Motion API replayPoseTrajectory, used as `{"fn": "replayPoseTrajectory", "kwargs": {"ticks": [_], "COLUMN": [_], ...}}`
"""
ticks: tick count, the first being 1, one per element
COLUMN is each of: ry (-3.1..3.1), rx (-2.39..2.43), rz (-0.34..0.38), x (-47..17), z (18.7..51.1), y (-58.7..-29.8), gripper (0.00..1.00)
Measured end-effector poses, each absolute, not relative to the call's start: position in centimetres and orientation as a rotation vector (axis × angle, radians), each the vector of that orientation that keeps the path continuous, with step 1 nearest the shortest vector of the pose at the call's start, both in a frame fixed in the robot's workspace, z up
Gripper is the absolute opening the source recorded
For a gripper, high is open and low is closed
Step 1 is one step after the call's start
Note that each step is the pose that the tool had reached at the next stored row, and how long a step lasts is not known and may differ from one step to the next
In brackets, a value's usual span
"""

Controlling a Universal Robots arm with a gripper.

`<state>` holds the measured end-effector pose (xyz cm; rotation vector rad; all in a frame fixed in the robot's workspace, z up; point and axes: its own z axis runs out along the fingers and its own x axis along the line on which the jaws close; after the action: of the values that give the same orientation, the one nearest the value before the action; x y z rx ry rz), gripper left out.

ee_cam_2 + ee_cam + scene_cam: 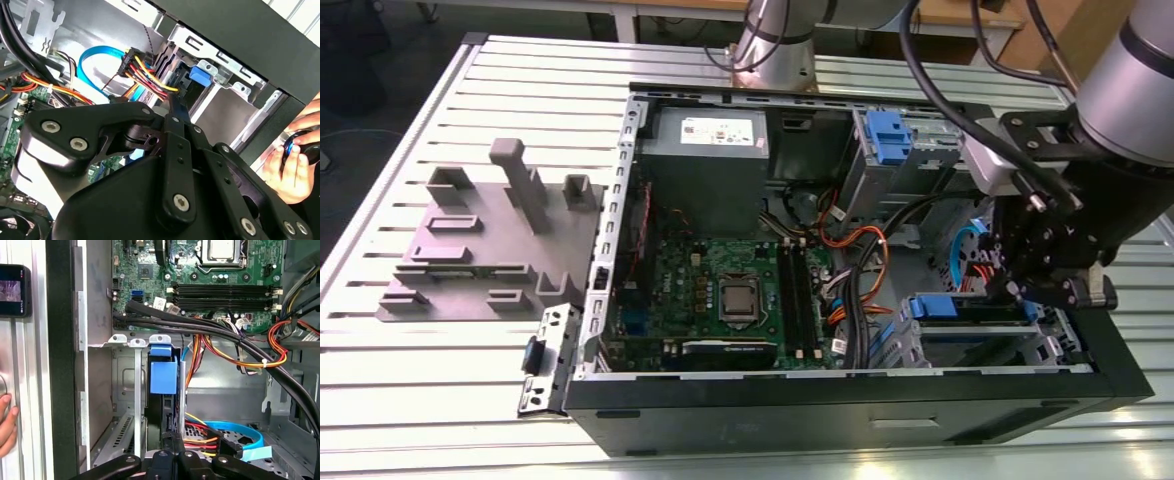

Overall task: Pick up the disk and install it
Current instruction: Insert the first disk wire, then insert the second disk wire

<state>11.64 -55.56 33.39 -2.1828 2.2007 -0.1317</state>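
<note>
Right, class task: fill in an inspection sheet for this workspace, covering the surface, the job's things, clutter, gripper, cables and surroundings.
Surface: slatted metal table, bearing an open computer case.
Job's things: disk, its blue carrier tab standing in the case's drive bay slot.
Clutter: grey fixture block on the table, beside the case at the exterior view's left.
Gripper: gripper over the drive bay, close to the disk; contact unclear.
Cables: black bundle, orange-yellow-red wires and a blue flat cable near the bay.
Surroundings: a person's hand beside the case.
</note>
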Motion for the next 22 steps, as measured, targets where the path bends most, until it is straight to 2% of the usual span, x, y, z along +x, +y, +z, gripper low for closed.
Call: {"fn": "replayPoseTrajectory", "kwargs": {"ticks": [22], "ry": [2.210], "rx": [-2.164], "rz": [-0.112], "x": [11.9], "z": [34.2], "y": [-55.6], "gripper": [0.11]}}
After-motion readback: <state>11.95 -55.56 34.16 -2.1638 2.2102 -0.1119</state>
